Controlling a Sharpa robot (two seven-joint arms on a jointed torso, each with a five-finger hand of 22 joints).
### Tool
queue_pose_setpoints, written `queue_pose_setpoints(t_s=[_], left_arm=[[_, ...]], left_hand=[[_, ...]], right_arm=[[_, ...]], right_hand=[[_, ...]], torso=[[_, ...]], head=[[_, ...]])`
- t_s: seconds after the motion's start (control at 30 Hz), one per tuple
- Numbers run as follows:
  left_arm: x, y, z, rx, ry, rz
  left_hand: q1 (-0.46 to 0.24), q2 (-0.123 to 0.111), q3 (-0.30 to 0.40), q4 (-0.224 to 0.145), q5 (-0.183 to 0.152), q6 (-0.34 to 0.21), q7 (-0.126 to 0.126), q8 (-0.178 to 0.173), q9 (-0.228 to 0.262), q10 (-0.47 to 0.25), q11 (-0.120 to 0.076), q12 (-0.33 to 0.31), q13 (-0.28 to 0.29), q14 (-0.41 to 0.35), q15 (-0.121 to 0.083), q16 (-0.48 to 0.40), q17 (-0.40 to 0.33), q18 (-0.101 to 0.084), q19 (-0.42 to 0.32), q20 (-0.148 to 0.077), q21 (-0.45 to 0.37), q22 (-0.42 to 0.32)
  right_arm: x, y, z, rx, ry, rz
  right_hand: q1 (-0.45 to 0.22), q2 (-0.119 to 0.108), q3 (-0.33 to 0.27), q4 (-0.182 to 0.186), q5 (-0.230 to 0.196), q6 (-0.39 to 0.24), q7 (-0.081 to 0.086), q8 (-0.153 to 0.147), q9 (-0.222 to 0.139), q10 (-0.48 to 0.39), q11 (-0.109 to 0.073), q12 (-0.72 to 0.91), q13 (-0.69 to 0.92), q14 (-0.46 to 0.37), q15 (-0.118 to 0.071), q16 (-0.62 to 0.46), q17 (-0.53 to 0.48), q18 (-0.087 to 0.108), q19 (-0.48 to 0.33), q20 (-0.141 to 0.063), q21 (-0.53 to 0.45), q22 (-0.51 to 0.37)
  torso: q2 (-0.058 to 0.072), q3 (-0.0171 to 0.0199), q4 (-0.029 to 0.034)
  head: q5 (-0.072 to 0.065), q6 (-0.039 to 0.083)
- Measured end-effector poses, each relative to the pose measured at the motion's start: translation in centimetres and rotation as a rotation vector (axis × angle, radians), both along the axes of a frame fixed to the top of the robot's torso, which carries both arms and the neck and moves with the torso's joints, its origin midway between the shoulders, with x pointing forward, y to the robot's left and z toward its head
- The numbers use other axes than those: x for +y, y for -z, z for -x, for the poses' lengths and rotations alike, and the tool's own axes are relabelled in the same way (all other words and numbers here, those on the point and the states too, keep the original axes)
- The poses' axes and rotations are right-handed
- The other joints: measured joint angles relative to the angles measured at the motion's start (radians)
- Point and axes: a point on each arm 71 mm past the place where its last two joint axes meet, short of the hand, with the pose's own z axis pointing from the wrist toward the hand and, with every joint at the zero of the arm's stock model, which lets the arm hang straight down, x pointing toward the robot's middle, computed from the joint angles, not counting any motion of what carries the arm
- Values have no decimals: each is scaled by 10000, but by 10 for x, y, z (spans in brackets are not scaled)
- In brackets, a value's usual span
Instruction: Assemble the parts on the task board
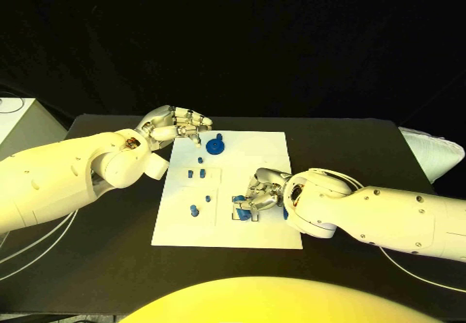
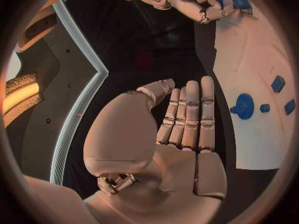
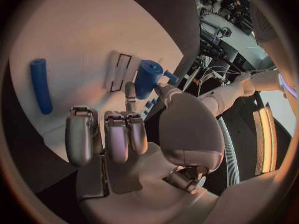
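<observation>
Fisheye pictures from the wrists gave what the head camera could not. Over the right wrist, the silver right hand (image 3: pixel 134 129) pinched a short blue plastic cylinder (image 3: pixel 148 77) between thumb and a fingertip, just above a black-outlined rectangle (image 3: pixel 120 72) printed on the flat white task board (image 3: pixel 74 30); a long blue rod (image 3: pixel 41 84) lay apart on the board nearer its edge. From the head camera that hand (image 1: pixel 260 195) sat near the board's front right corner and hid part of the cylinder. The silver left hand (image 2: pixel 181 119) hung released, fingers straight and together, grasping nothing, off the board's far left corner (image 1: pixel 178 125). Beside it on the board lay a blue round disc (image 1: pixel 215 145); several small blue pieces (image 1: pixel 197 173) stood along the left side, too small to identify.
</observation>
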Motion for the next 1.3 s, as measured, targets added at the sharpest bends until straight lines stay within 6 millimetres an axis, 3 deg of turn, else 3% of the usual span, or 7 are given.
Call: queue_pose_setpoints(t_s=[0.5,0.7,0.73,0.77,0.87,0.97,1.3], left_arm=[[0,0,0,14,20,-12],[0,0,0,16,14,-19],[0,0,0,16,14,-20],[0,0,0,16,12,-21],[0,1,-1,17,13,-23],[0,1,-1,17,13,-26],[1,1,-1,18,5,-44]], left_hand=[[0,0,0,0,0,0,0,0,1,0,0,0,0,0,0,0,1,0,0,0,0,0],[0,0,0,0,0,0,0,49,1,-38,38,0,-12,0,0,0,-10,-1,0,0,0,-12],[0,0,0,0,0,0,0,49,0,-38,38,0,-12,0,0,0,-10,0,0,0,0,-12],[0,0,0,0,0,0,0,49,1,-38,38,0,-12,0,0,0,-10,0,0,0,0,-11],[0,0,0,0,0,0,0,49,0,-37,38,0,-12,0,0,0,-10,0,0,0,0,-11],[0,0,0,0,0,0,0,49,0,-37,38,0,-12,0,0,0,-10,0,0,0,0,-11],[0,0,0,0,0,0,0,49,1,-37,37,0,-11,0,0,0,-9,0,0,0,0,-11]], right_arm=[[1,2,-1,17,10,44],[2,2,-2,-48,40,45],[2,2,-2,-56,46,48],[1,3,-2,-69,52,55],[1,3,-2,-87,53,71],[0,4,0,-76,36,72],[-12,2,5,-75,93,90]], right_hand=[[-41,41,53,-18,-4,120,-81,17,4,-1,0,0,-2,-33,-33,0,0,1,0,0,26,-2],[-229,160,62,-9,-93,136,-96,40,13,-3,-2,0,-3,-39,-39,0,0,3,1,0,26,-3],[-321,170,63,-10,-162,147,-107,49,21,-3,-3,0,-3,-40,-39,0,0,4,1,1,26,-3],[-590,182,73,-21,-557,157,-116,51,42,-4,-4,0,-3,-40,-39,0,0,5,1,0,26,-4],[-1105,183,-215,10,-1215,144,-77,54,45,-5,-5,0,-4,-40,-40,0,0,7,1,1,26,-4],[-1631,161,-625,10,-796,141,-74,82,44,30,-40,0,-4,-40,-40,0,0,12,38,-36,26,-4],[-1893,184,-869,9,-889,139,-75,107,80,31,-41,0,-5,-40,-40,0,0,15,38,-36,25,-6]], torso=[[3,2,-1],[2,6,6],[3,6,6],[3,6,6],[3,6,6],[3,6,5],[-8,9,-1]], head=[[-17,0],[-23,0],[-22,0],[-18,0],[-15,0],[-9,0],[50,1]])
